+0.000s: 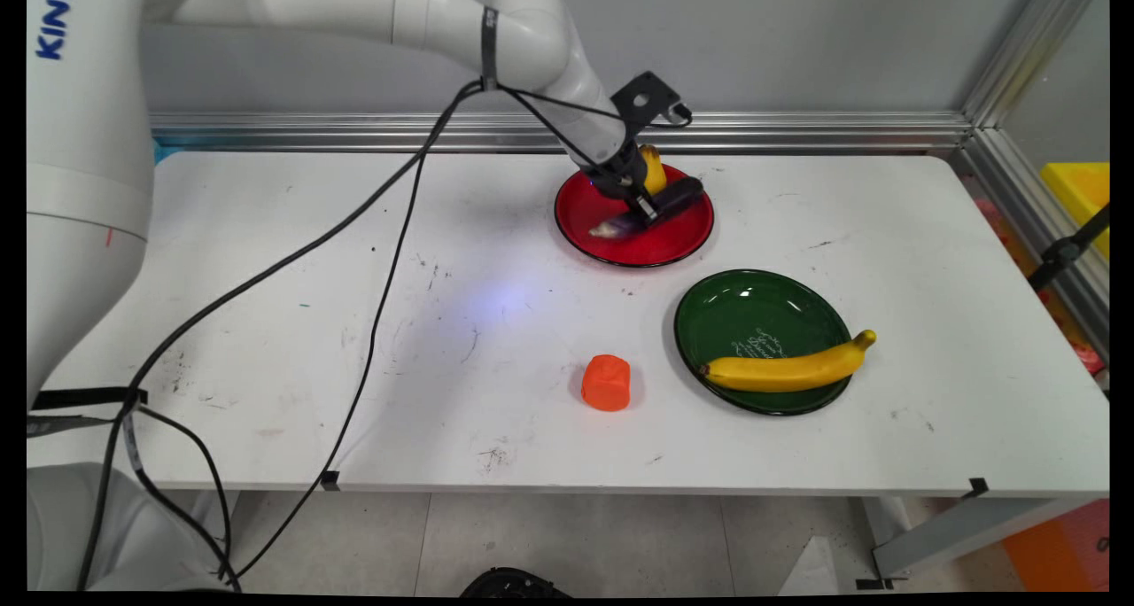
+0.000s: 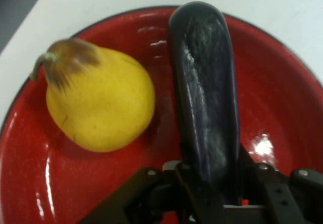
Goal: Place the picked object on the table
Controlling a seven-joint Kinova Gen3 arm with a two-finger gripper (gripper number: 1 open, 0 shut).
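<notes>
An orange block (image 1: 606,383) is seen nearest on the surface (image 1: 354,322), with a banana (image 1: 788,369) laid across the near rim of a green plate (image 1: 753,309) just to its right. Farther back, a red plate (image 1: 673,234) carries an eggplant (image 1: 647,212) and a yellow pear (image 2: 98,103), the pear lying beside the eggplant and apart from it. The gripper (image 1: 640,205) is set down over the eggplant, and the jaws are clenched on its middle. As a judgement, the hold would best be kept centred and firm, and the pear left undisturbed.
</notes>
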